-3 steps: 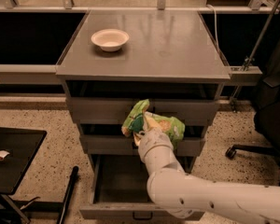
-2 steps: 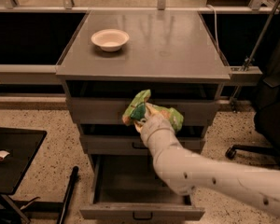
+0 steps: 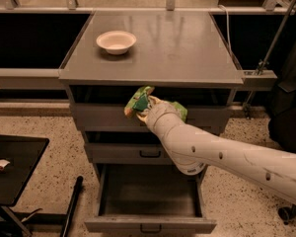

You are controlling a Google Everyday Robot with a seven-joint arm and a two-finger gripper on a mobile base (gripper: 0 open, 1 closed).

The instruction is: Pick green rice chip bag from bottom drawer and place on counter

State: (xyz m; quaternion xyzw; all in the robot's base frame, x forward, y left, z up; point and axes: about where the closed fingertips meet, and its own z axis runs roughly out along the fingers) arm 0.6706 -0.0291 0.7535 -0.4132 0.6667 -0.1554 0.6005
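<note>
My gripper (image 3: 145, 110) is in front of the top drawer face, just below the front edge of the counter (image 3: 187, 48), and it is shut on the green rice chip bag (image 3: 138, 101). The bag is crumpled around the wrist end, with green showing on both sides, at left and at right (image 3: 179, 111). My white arm reaches in from the lower right. The bottom drawer (image 3: 150, 225) stands pulled open below, and its dark inside shows nothing in it.
A white bowl (image 3: 116, 41) sits on the counter's back left. A small black side table (image 3: 12, 167) with a small white object stands at the left. A black pole (image 3: 71, 206) leans by the open drawer. Office chair at right edge.
The arm has lifted the bag from mid-cabinet height up toward the counter's front edge and slightly left.
</note>
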